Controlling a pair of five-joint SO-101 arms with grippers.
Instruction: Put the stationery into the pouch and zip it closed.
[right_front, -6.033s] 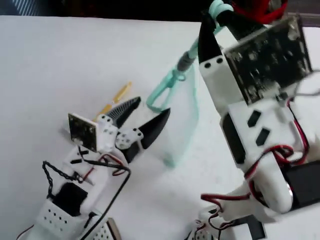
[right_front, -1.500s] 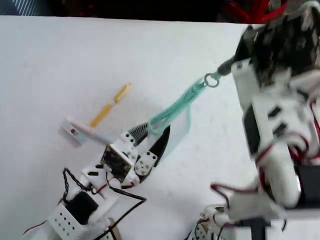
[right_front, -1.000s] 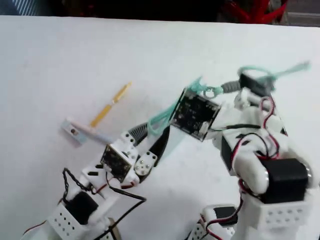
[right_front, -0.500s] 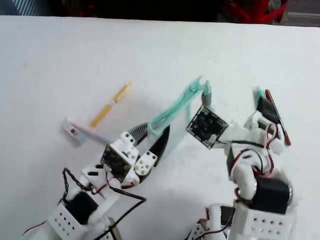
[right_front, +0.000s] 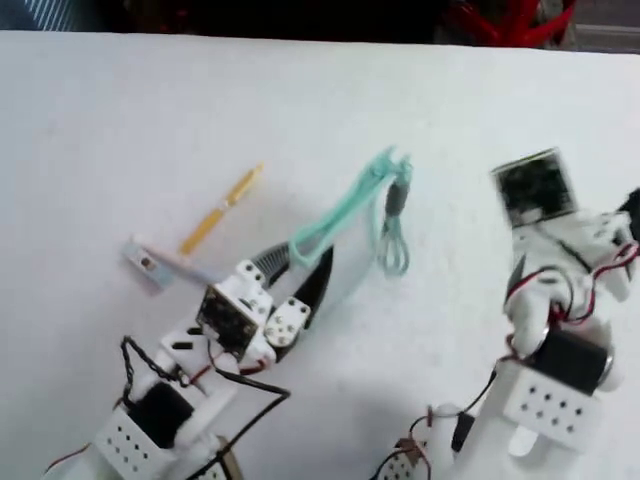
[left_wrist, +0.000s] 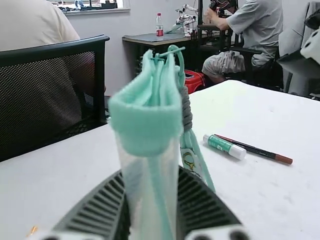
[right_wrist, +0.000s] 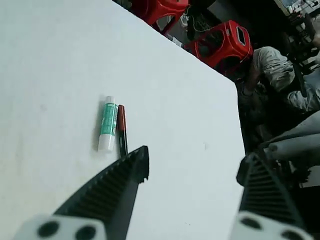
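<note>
High view: left gripper (right_front: 303, 268) clamped the pouch (right_front: 345, 210), held on edge on the table (right_front: 120, 110). Left wrist view: glue stick (left_wrist: 224, 146) and red pencil (left_wrist: 260, 151) lay beyond it. Right wrist view: right gripper (right_wrist: 195, 162) gaped wide near both.

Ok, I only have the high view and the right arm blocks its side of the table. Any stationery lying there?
Observer: Yes, a green-and-white glue stick and a reddish pencil lie side by side on the table.
Operator: Is the right gripper holding anything?
Observer: No, the right gripper is open and empty, over the table near them.
Operator: And the pouch?
Observer: The left gripper is shut on the pouch, holding it upright.
</note>
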